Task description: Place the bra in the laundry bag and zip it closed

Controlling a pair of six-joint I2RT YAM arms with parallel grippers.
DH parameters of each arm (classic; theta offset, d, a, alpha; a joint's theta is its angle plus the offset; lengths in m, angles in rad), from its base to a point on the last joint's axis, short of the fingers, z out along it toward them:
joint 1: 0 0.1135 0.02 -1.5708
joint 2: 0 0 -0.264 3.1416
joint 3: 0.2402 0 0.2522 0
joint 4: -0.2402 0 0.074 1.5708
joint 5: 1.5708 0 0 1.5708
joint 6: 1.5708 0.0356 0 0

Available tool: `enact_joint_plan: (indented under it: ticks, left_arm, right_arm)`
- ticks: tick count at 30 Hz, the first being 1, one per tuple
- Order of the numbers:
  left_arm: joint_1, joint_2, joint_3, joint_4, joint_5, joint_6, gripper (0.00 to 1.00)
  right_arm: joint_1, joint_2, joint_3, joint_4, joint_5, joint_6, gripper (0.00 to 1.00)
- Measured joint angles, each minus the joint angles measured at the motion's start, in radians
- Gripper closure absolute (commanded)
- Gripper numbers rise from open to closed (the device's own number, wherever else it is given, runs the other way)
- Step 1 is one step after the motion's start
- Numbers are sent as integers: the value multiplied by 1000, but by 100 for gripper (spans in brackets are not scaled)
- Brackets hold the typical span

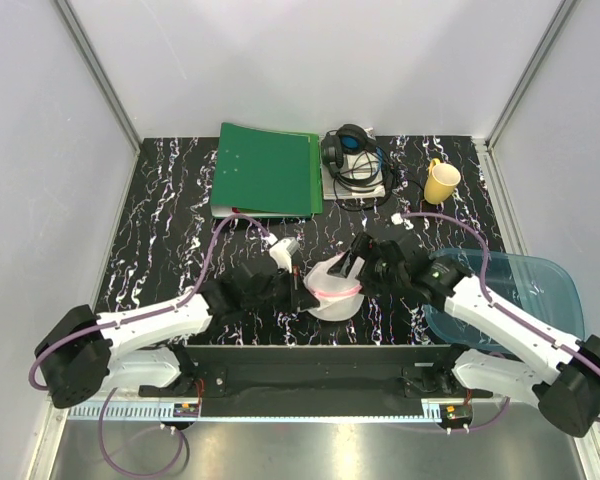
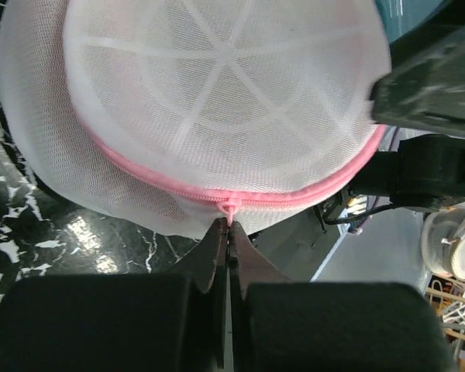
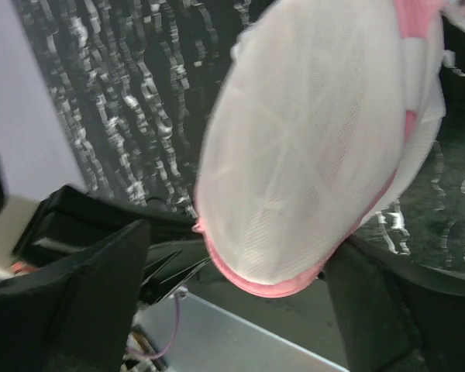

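**A:** So, where's the bag?

**B:** Overhead: I've got the laundry bag (image 1: pixel 332 292) near the front edge of the black marbled table (image 1: pixel 170 220), between the two arms. My left gripper (image 1: pixel 302 290) sits at its left rim. My right gripper (image 1: pixel 364 262) is at its far right rim, and that side is tipped up. The blue tray (image 1: pixel 520 290) is just beside my right arm. The green folder (image 1: pixel 267 170), headphones (image 1: pixel 352 155) and yellow mug (image 1: pixel 441 182) line the back.

**A:** Left wrist?

**B:** The fingers (image 2: pixel 209 256) are pressed together, pinching the pink zip pull (image 2: pixel 231 207). The zip (image 2: pixel 139 172) reads as closed along the stretch in view (its ends curve out of frame). The ribbed white face sits above it.

**A:** Right wrist?

**B:** The bag's round face fills the view, tilted. Its lower pink rim is loose between the open fingers (image 3: pixel 93 287). I read that as no grasp on the bag. I can't make out the contents through the mesh.
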Motion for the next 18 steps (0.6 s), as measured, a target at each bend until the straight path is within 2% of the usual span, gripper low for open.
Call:
enact_joint_plan:
  ticks: [3,11,14,18]
  left_arm:
    - [-10,2,2,10,-4,-7,100]
    - [-14,-53,14,-21,-56,-8,100]
    - [-19,-48,23,-11,-56,-12,100]
    - [-43,-24,25,3,-56,-21,100]
  right_arm:
    - [6,2,-26,-32,48,9,0]
    - [14,11,-26,-247,157,-35,0]
    - [36,-62,-38,-306,154,2,0]
    - [60,-217,-82,-309,122,146,0]
